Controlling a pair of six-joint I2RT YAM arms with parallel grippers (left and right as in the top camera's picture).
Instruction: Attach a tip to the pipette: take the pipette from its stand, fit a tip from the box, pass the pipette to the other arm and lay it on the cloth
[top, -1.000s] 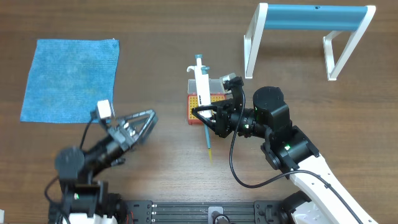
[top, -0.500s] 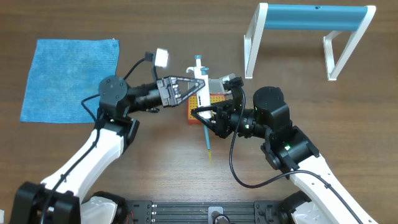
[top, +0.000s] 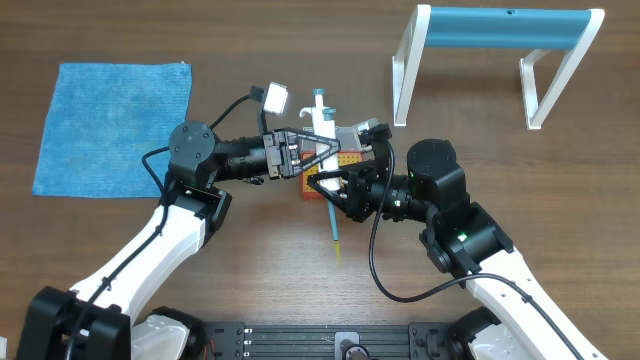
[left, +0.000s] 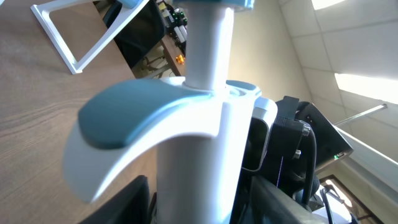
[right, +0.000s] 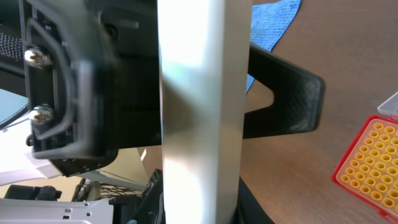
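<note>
The white pipette (top: 322, 125) with a blue top is held at a slant over the red tip box (top: 312, 178), a yellow tip (top: 336, 238) on its lower end. My right gripper (top: 333, 190) is shut on its lower body. My left gripper (top: 316, 153) has come across from the left and is open, one finger on each side of the upper body just under the blue finger hook (left: 124, 118). In the right wrist view the pipette (right: 199, 112) is in front of the left gripper's black finger (right: 286, 106). The blue cloth (top: 115, 130) lies flat at the far left.
The white stand with a blue bar (top: 500, 30) is at the back right, clear of both arms. The tip box (right: 373, 158) holds several rows of yellow tips. Bare wooden table lies between the cloth and the pipette.
The left arm swung up from the near left to the pipette, then edged right until its fingers straddle the pipette body. The right arm and pipette stayed still.
</note>
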